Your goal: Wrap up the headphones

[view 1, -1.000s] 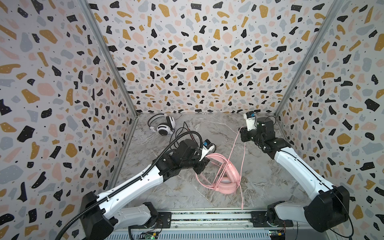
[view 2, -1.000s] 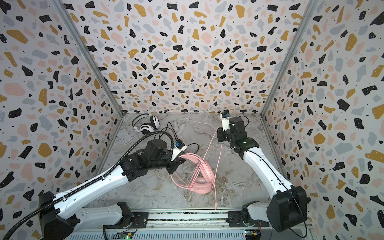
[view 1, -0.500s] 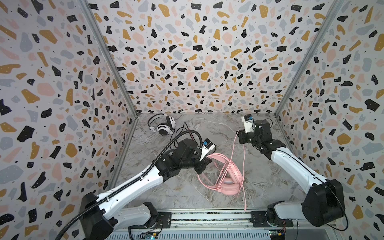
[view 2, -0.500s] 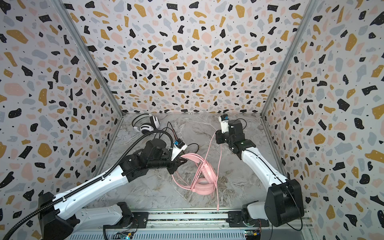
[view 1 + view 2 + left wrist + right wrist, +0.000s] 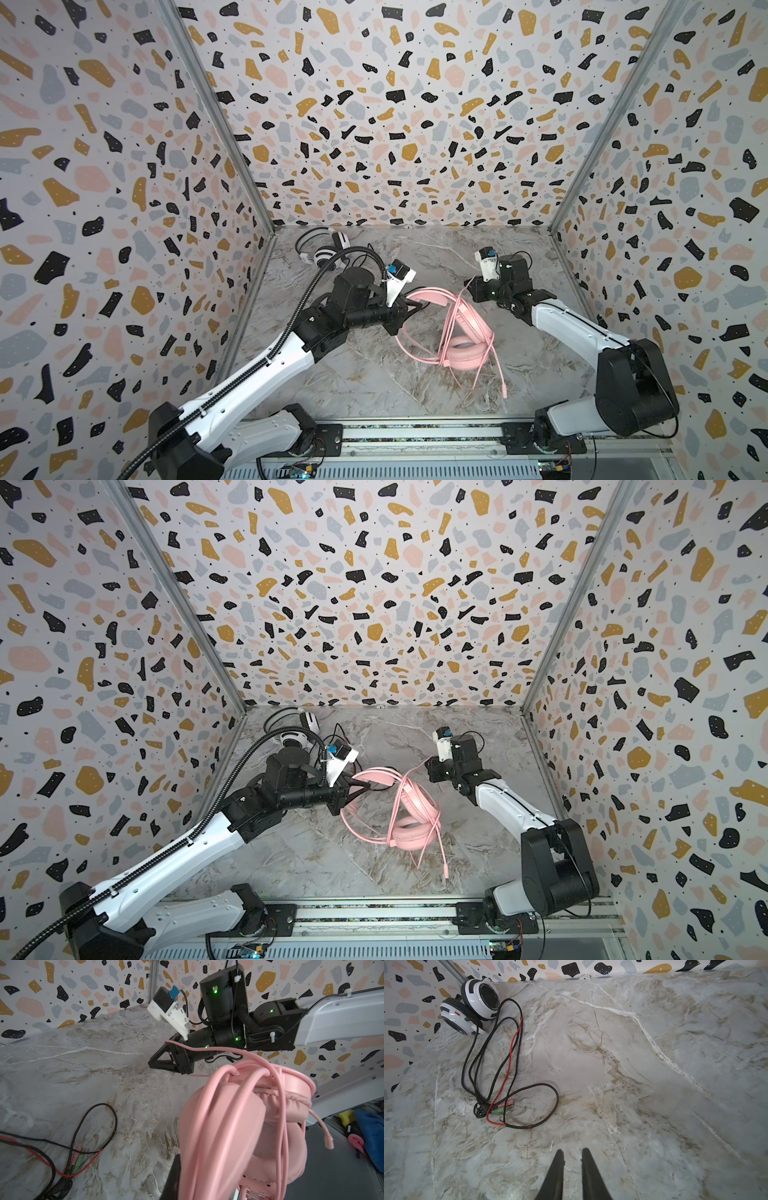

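The pink headphones (image 5: 463, 332) hang tilted at the table's middle, lower ear cup clear of the marble, with the pink cable (image 5: 226, 1126) looped several times over the headband. My left gripper (image 5: 412, 306) is shut on the headband's upper left end; one black finger (image 5: 173, 1176) shows beside the band in the left wrist view. My right gripper (image 5: 473, 291) hovers just right of the headband, jaws slightly open (image 5: 572, 1152) with nothing between them. A strand of cable lies across its body (image 5: 207, 1049). The white headphones (image 5: 473, 1005) lie in the back left corner.
The white headset's black and red cable (image 5: 508, 1064) sprawls loose on the marble (image 5: 633, 1084) towards the middle. The pink cable's plug end (image 5: 504, 392) trails towards the front rail (image 5: 415, 432). Patterned walls close in left, back and right.
My right gripper has come down and forward towards the headband, and its jaws have parted a little. The taut pink cable has gone slack, its plug end shifting back from the front edge.
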You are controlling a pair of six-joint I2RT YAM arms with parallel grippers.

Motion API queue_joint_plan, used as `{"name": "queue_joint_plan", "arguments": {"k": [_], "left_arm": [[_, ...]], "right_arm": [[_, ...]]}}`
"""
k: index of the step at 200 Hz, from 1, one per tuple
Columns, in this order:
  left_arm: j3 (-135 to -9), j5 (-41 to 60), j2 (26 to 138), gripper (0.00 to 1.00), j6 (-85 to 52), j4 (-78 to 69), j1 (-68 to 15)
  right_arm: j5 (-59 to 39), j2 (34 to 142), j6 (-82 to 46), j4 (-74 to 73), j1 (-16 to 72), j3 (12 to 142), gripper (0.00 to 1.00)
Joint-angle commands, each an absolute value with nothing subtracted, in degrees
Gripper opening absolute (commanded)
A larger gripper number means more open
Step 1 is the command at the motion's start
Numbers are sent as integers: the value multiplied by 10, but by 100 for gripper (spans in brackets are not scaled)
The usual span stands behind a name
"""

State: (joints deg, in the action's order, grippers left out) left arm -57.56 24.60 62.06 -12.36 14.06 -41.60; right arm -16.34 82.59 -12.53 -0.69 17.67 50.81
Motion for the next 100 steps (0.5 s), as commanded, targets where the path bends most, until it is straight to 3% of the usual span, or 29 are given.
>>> {"name": "queue_joint_plan", "arguments": {"k": [1,100], "left_arm": [[-594,290,592,0,-156,57,-411],[-613,298,581,0,-190,29,-361]], "right_arm": [[-166,839,-131,-28,174,514,18],[-159,905,-136,-58,172,527,19]]}}
